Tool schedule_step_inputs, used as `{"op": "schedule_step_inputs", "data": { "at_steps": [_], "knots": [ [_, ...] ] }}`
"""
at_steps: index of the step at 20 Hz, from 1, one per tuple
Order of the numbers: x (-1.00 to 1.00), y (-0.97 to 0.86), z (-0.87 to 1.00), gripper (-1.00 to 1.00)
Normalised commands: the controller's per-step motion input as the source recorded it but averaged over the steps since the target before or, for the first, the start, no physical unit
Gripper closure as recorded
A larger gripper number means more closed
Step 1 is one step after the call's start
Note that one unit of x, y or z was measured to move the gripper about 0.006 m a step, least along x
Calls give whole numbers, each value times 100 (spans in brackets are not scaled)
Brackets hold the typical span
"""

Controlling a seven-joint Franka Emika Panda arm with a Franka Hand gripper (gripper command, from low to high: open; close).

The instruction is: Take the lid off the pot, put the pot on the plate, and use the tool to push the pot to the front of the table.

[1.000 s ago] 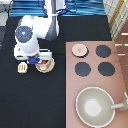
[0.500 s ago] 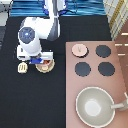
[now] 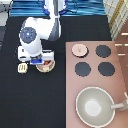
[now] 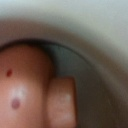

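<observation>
Your gripper (image 3: 40, 62) is low over the table (image 3: 30, 100), right on top of the pot (image 3: 45, 64), which sits on the plate (image 3: 46, 68). From the exterior view you see only a reddish sliver of the food in the pot and a tan arc of plate poking out from under the hand on the side toward that view's right and bottom. Whether the gripper is clenched on the pot or released, you cannot tell.

The wrist view gives you what the overhead hides: a pink toy food with red specks, lying in the pot, fills much of it, 1 stubby side tab sticking out, and the pot's (image 4: 95, 35) pale rim curving around behind.

Just beside the gripper, toward the exterior view's left, lies the tool (image 3: 22, 68), flat on the table and apart from the plate. Well off toward the exterior view's right, the lid (image 3: 79, 49) rests on the stove (image 3: 120, 85), already off the pot, next to 3 black burners (image 3: 82, 69). Farther toward that view's bottom right is the big grey sink (image 3: 97, 106).
</observation>
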Motion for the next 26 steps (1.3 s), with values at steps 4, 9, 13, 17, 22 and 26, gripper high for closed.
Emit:
{"op": "schedule_step_inputs", "data": {
  "at_steps": [4,9,13,17,22,26],
  "knots": [
    [-54,-39,71,-100],
    [-57,-46,75,-100],
    [-48,-53,76,-100],
    [-34,-59,59,-100],
    [-11,-80,18,-100],
    [0,-85,2,-100]
  ]
}}
